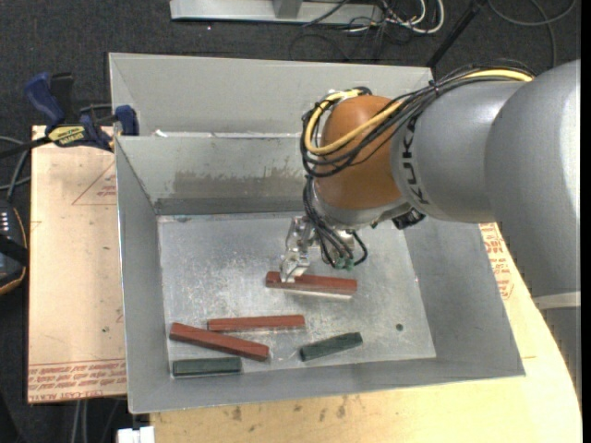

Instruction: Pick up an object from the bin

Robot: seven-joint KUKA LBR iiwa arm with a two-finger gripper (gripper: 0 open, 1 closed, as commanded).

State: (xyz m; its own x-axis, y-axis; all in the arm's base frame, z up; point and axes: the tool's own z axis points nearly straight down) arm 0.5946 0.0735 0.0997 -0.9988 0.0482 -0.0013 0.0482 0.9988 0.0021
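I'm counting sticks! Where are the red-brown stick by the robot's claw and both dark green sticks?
Rearmost red-brown flat bar (pixel 320 285): camera view, its middle.
Left dark green flat bar (pixel 206 367): camera view, its middle.
Right dark green flat bar (pixel 331 346): camera view, its middle.

Light was even and moderately bright, falling from above onto the grey bin (pixel 203 266), whose metal floor gave back a pale, mottled sheen rather than hard glare. A darker band of shade lay across the back wall (pixel 231 187). The arm's silver casing (pixel 517 146) had a broad soft highlight, and the orange cover (pixel 355 160) carried a dull gloss on its top. Under that cover a soft shadow spread over the floor around the claw (pixel 295 270). The reddish bar (pixel 309 284) beside it and the front bars (pixel 256 323) threw only thin, faint shadows. The carpet (pixel 55 26) outside was dark.
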